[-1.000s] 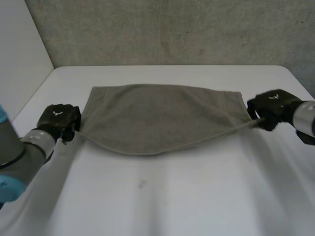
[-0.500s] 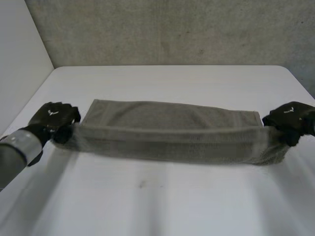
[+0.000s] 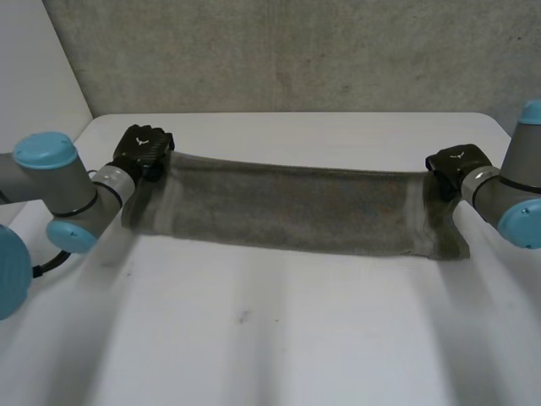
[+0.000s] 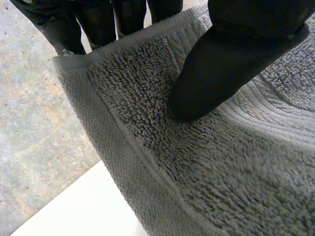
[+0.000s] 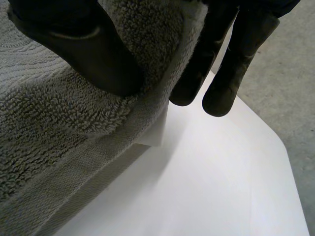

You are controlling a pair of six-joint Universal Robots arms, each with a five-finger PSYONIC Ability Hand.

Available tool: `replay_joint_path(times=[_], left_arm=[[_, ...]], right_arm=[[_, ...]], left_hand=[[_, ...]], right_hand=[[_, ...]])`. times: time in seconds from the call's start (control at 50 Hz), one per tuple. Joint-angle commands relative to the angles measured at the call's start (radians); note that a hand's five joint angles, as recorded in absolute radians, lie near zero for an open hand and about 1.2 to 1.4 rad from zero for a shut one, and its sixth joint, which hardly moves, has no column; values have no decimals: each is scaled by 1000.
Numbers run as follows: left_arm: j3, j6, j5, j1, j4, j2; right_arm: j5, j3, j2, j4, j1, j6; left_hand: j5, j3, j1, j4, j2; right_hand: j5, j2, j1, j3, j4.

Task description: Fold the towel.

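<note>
Spanning the middle of the head view, left to right: one grey-green terry towel (image 3: 287, 207), pulled into a long, narrow band between the two hands.

Item, left hand (image 3: 144, 148): upper left of the frame, at the towel's left upper corner. Its own wrist view has the thumb (image 4: 221, 73) pressed into the pile and the fingers (image 4: 98, 24) behind the hemmed edge, so the corner is pinched between them.

Item, right hand (image 3: 456, 162): right of the frame, at the towel's right upper corner. Its wrist view has the thumb (image 5: 88, 54) on the looped face and the fingers (image 5: 231, 73) on the far side of the edge, with the cloth clamped between them.

Item, towel's top edge: taut, sagging slightly at mid-span. The lower edge hangs to the white table (image 3: 279, 338); whether it rests there I cannot tell. The right end droops lower than the left.

Item, backdrop: rough concrete wall (image 3: 296, 51) across the top of the frame, behind the table.
</note>
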Motion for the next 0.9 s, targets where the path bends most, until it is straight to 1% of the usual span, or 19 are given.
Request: replay_joint_path(times=[0.02, 0.04, 0.06, 0.08, 0.1, 0.14, 0.16, 0.3, 0.4, 0.44, 0.46, 0.5, 0.64, 0.68, 0.72, 0.74, 0.78, 0.84, 0.9], left_arm=[[122, 0, -44, -9, -36, -88], [122, 0, -45, -9, -36, -89], [127, 0, -45, -9, -44, -95], [127, 0, -45, -9, -44, -95], [127, 2, -45, -10, -48, -96], [125, 2, -43, -15, -48, -95], [125, 0, -46, -18, -50, -90], [97, -1, -49, -26, -65, -29], [-37, -23, -66, -26, -88, 133], [-94, -38, -74, -26, -90, 188], [-163, -56, -80, -24, -88, 242], [-236, -76, -81, -23, -87, 302], [-547, -130, -104, -20, -67, 531], [-616, -130, -134, -20, -61, 582], [-732, -133, -230, -26, -26, 663], [-732, -133, -230, -26, -25, 663], [-821, -138, -332, -44, 19, 726], [-870, -138, -389, -93, 42, 764], [-886, -139, -399, -112, 42, 778]], right_arm=[[24, -47, 45, -31, 7, -5], [28, -60, 55, -31, 7, -5], [36, -74, 66, -31, 10, -5], [36, -74, 66, -31, 10, -5], [44, -86, 71, -30, 18, -5], [53, -92, 71, -30, 21, -5], [60, -99, 65, -30, 23, -3], [65, -77, -34, -25, 23, 55], [57, 24, -156, -22, 17, 126], [51, 175, -274, -42, 13, 139], [51, 176, -274, -42, 13, 139], [16, 370, -395, -120, 9, 141], [-57, 680, -555, -267, -2, 138], [-64, 734, -570, -287, -14, 139], [-70, 777, -573, -295, -28, 141], [-76, 820, -577, -300, -42, 139], [-94, 852, -577, -310, -49, 135], [-130, 892, -560, -359, -54, 129], [-133, 905, -520, -410, -57, 119]], left_hand=[[191, 178, 192, 178, 178], [191, 178, 192, 178, 178], [-172, -185, -171, -185, -185], [-176, -188, -175, -189, -189], [-1031, -1043, -1030, -1044, -1044], [-930, -943, -929, -944, -943], [-1031, -1043, -1030, -1044, -1044], [-1031, -1043, -1030, -1044, -1044], [-1031, -1043, -1030, -1044, -1044], [-1031, -1043, -1030, -1044, -1044], [-1031, -1043, -1030, -1044, -1044], [-1031, -1043, -1030, -1044, -1044], [-1031, -1043, -1030, -1044, -1044], [-1031, -1043, -1030, -1044, -1044], [-1024, -1037, -1023, -1038, -1037], [-1024, -1037, -1023, -1038, -1037], [-1027, -1040, -1026, -1040, -1040], [-1031, -1043, -1030, -1044, -1044], [-1031, -1043, -1030, -1044, -1044]], right_hand=[[-266, -246, -250, -245, -257], [-880, -859, -863, -858, -870], [-1172, -1152, -1155, -1150, -1163], [-1172, -1152, -1155, -1150, -1163], [-1172, -1152, -1155, -1150, -1163], [-1172, -1152, -1155, -1150, -1163], [-1172, -1152, -1155, -1150, -1163], [-1172, -1152, -1155, -1150, -1163], [-1172, -1152, -1155, -1150, -1163], [-1172, -1152, -1155, -1150, -1163], [-1172, -1152, -1155, -1150, -1163], [-1172, -1152, -1155, -1150, -1163], [-1089, -1069, -1072, -1067, -1080], [-1021, -1001, -1004, -999, -1012], [-956, -936, -940, -934, -947], [-936, -916, -919, -914, -927], [-933, -912, -916, -911, -924], [-933, -912, -916, -911, -924], [-933, -912, -916, -911, -924]])
